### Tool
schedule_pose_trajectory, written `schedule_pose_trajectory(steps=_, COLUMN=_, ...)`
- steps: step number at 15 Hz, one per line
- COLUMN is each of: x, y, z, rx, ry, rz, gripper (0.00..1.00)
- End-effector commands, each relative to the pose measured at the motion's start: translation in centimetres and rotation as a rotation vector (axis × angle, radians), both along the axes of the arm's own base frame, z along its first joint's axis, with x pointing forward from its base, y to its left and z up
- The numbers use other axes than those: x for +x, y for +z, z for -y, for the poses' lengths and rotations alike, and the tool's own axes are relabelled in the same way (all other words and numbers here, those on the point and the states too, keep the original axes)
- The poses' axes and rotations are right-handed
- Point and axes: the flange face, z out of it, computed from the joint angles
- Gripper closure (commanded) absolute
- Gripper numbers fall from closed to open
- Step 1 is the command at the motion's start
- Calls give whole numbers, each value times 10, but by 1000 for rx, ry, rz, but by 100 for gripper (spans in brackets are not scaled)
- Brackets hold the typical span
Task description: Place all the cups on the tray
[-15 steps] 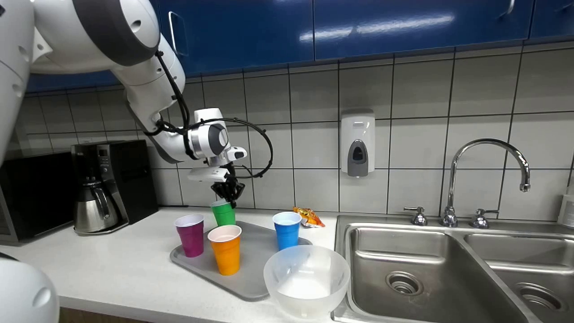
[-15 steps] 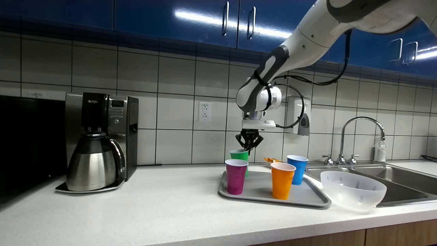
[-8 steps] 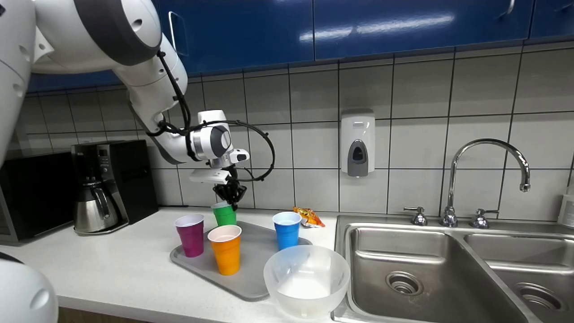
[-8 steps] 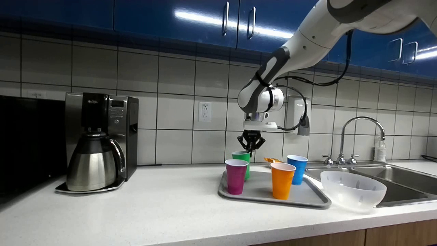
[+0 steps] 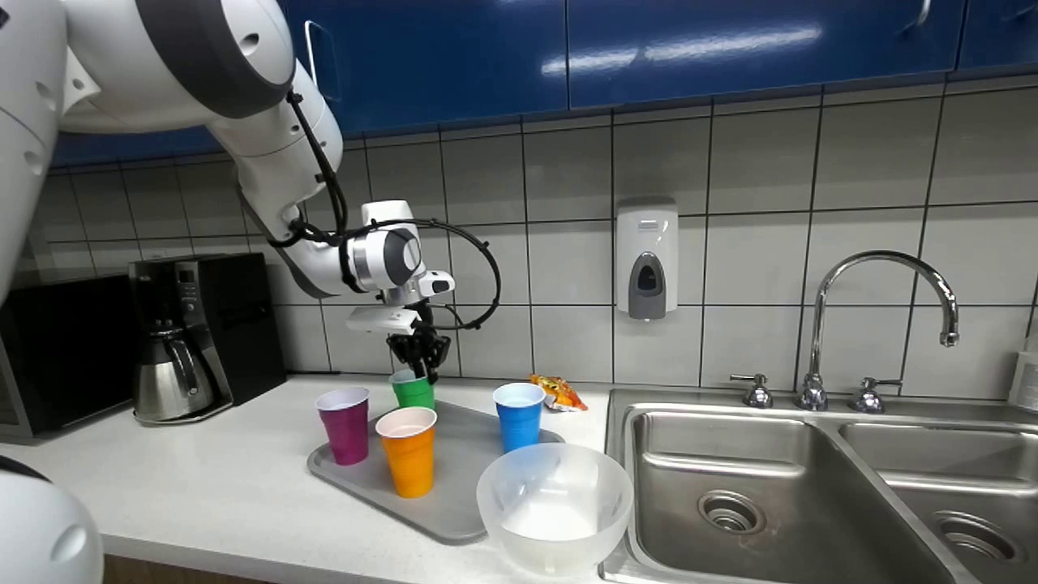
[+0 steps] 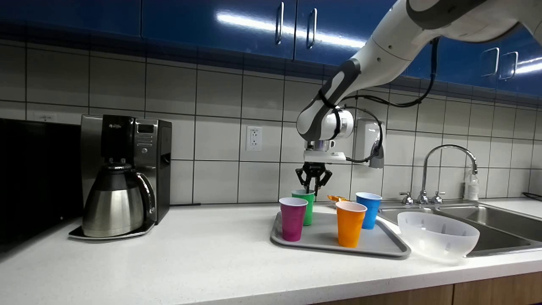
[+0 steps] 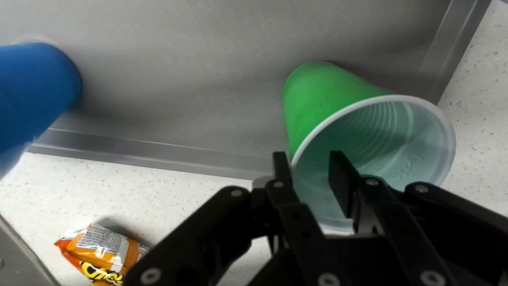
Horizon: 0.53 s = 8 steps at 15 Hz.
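Observation:
The green cup stands on the grey tray at its back corner, in both exterior views. My gripper is just above its rim. In the wrist view the fingers are parted and astride the near rim of the green cup, one inside and one outside; the inner finger is clear of the wall. The purple cup, orange cup and blue cup stand upright on the tray. The blue cup also shows at the left in the wrist view.
A translucent white bowl stands by the tray's front right, beside the steel sink. An orange snack bag lies behind the tray, near the wall. A coffee maker stands at the left.
The green cup and gripper have moved slightly right and down, onto the tray. The fingers, closed together on the rim earlier, have now parted. The other cups are unmoved.

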Motion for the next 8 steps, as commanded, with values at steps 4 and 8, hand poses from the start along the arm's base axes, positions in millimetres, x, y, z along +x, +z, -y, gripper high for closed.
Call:
schedule_pose_trajectory(steps=4, x=-11, y=11, z=6, rx=11, ry=-11, rz=-17, gripper=14)
schedule_pose_trajectory(steps=8, x=-14, y=24, z=6, rx=13, ry=-3, rz=4, gripper=0)
